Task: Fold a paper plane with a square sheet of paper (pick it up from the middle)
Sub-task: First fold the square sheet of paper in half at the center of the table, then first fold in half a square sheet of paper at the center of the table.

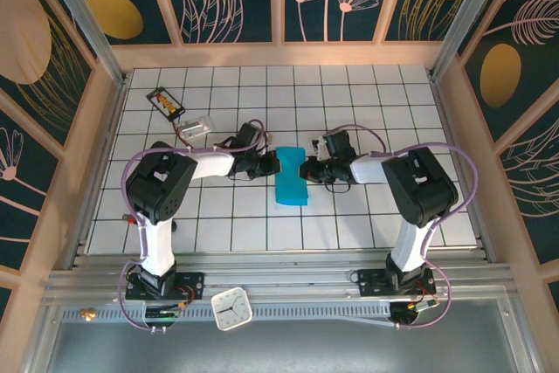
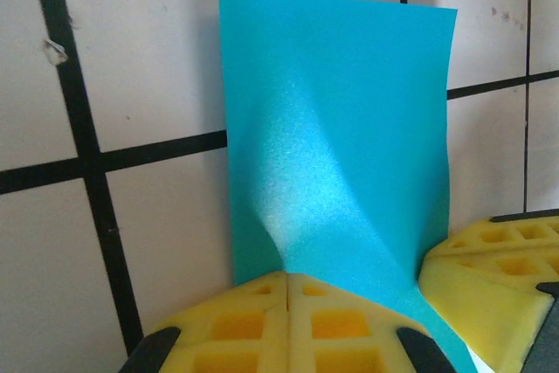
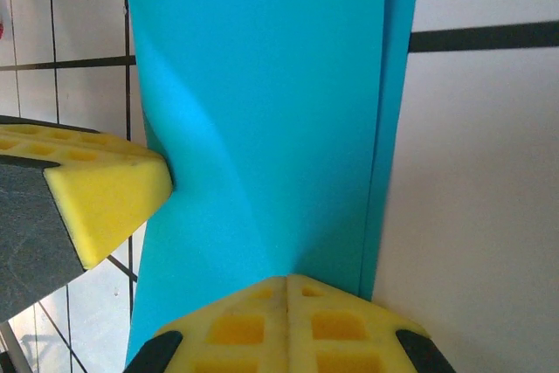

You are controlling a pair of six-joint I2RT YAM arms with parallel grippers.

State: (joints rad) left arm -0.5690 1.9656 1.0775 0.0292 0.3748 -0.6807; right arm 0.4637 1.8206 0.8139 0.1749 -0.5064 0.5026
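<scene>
Located near the centre of the white tiled table (image 1: 367, 216): the square sheet of paper (image 1: 291, 183), teal-blue, folded down to a narrow band, lying on the tiles between the two arms. Flanked on the left by the left gripper (image 1: 269, 163) and on the right by the right gripper (image 1: 307, 169), both low at the band's far half, facing one another across it. In the left wrist view, yellow pads (image 2: 236, 321) pressed together with no gap, pinching the near edge of the paper; paper buckled up from the pinch in a soft diagonal ridge, far edge down on the tiles. In the right wrist view, same condition: yellow pads (image 3: 341, 321) closed tight on the opposite edge, with a second layer of paper showing along the right-hand side. In each wrist view, the opposing gripper's pad against the paper close to the pinch. Toward the far left corner, well apart from the work: a small black card (image 1: 166, 102) with orange marks and, near it, a small clear object (image 1: 198, 125), not identifiable. On the near rail, between the arm bases, a white clock (image 1: 232, 309).
</scene>
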